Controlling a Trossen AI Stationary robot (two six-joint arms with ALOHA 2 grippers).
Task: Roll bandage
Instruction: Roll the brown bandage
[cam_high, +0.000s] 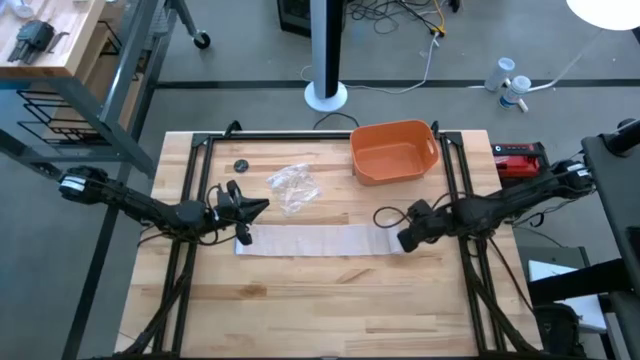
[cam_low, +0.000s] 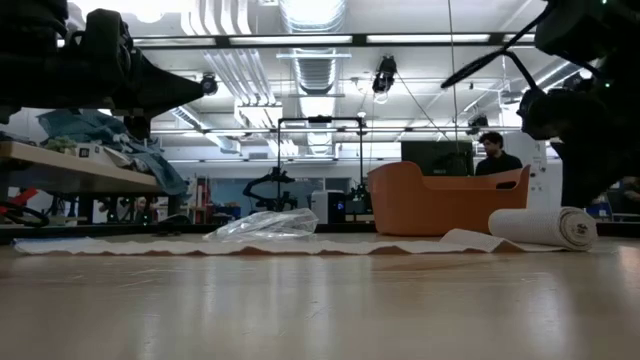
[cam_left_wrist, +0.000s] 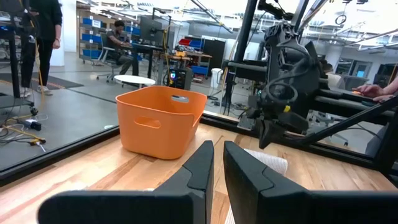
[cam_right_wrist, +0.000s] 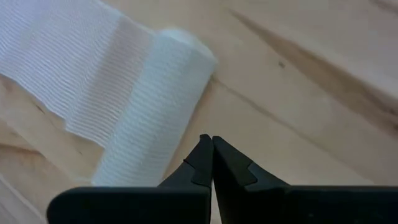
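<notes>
Fingers (cam_right_wrist: 212, 144) closed beside bandage (cam_high: 310, 240); wrapper (cam_high: 293, 186), tub (cam_high: 394, 150) beyond.

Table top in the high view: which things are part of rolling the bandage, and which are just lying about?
Part of the job:
- bandage, unrolled flat, its rolled end beside the right gripper
- right gripper, jaws shut
- left gripper, above the strip's other end

Lying about:
- orange tub
- crumpled clear wrapper
- small dark round thing
</notes>
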